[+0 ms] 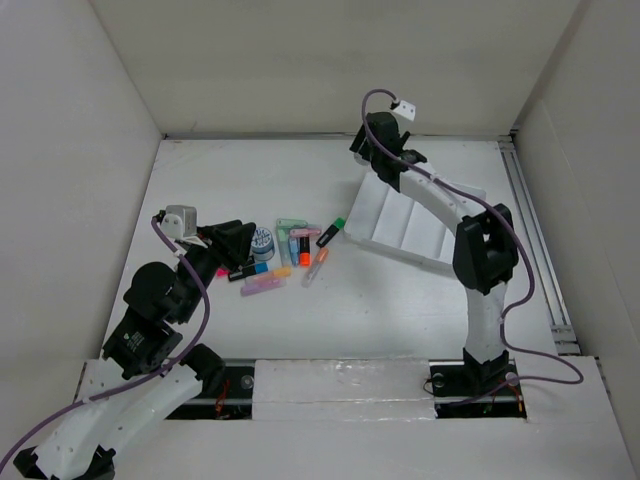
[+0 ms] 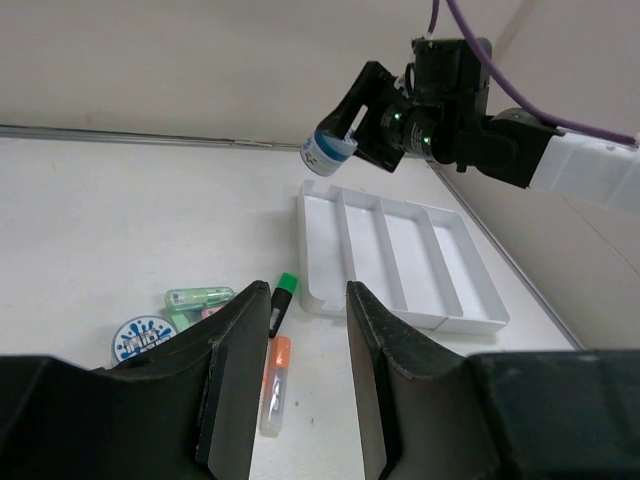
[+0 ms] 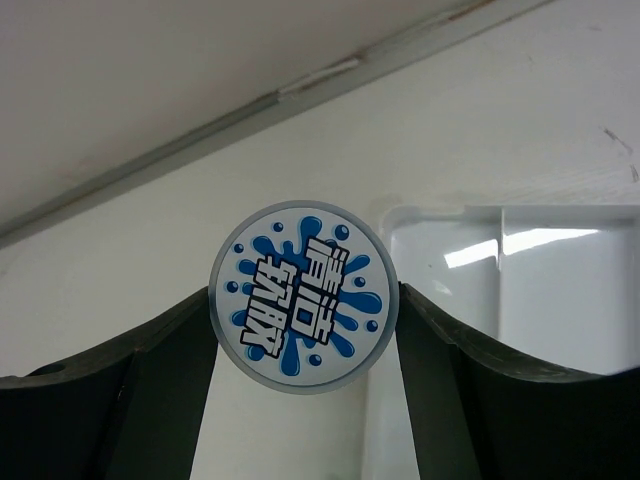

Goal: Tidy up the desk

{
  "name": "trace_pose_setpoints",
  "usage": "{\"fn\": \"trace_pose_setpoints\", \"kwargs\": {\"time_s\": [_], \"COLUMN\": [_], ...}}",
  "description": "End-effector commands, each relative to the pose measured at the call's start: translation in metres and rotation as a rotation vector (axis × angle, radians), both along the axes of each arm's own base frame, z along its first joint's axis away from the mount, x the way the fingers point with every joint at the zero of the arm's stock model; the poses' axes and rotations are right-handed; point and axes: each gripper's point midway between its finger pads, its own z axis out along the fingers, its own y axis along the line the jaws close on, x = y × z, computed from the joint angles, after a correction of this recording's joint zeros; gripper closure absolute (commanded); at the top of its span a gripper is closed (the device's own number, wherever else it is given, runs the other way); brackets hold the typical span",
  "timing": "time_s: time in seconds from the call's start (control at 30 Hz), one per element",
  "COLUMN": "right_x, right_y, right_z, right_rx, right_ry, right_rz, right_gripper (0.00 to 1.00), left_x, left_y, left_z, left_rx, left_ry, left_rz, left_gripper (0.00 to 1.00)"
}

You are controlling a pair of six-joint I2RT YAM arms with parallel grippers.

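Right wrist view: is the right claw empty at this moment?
No, the right claw is shut on a round tub with a blue splash label, which fills the gap.

Blue splashes and white, black-edged lettering on the pale face of the round tub (image 3: 303,306) (grey at the rim). White tray (image 2: 410,262) on matte white desk (image 1: 250,180). Black marker (image 2: 280,305) with green cap; orange marker (image 2: 279,357); left fingers (image 2: 235,390) black.
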Motion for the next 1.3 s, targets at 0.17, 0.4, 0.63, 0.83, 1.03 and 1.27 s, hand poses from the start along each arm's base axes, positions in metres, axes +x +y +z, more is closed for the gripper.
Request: {"fn": "trace_pose_setpoints", "kwargs": {"time_s": [0.17,0.4,0.63,0.83,1.03,1.27], "right_x": [0.003,0.003,0.006,0.010,0.012,-0.003], "right_y": [-0.022,-0.032,-0.046,-0.050,-0.048,-0.031], "right_z": [-0.005,-0.035,-0.060,-0.074,-0.071,-0.031], "right_rx": [0.042,0.020,0.031,0.020,0.022,0.034], "right_ry": [-0.009,0.037,0.078,0.109,0.110,0.031], "right_rz": [-0.005,-0.037,-0.063,-0.073,-0.065,-0.029], "right_gripper": [0.56,0.56,0.57,0.49,0.21,0.10], "left_x": [0.001,0.001,0.001,0.001,0.001,0.001], "left_y": [-0.001,-0.001,-0.001,-0.001,-0.002,-0.001], "left_z": [0.009,0.009,0.010,0.010,0.010,0.010], "left_rx": [-0.015,-0.014,-0.017,-0.017,-0.014,-0.015], "left_ry": [-0.041,-0.043,-0.043,-0.043,-0.043,-0.044], "left_rz": [-0.004,-0.006,-0.006,-0.006,-0.009,-0.007], "left_gripper": [0.68,0.67,0.67,0.67,0.67,0.67]}}
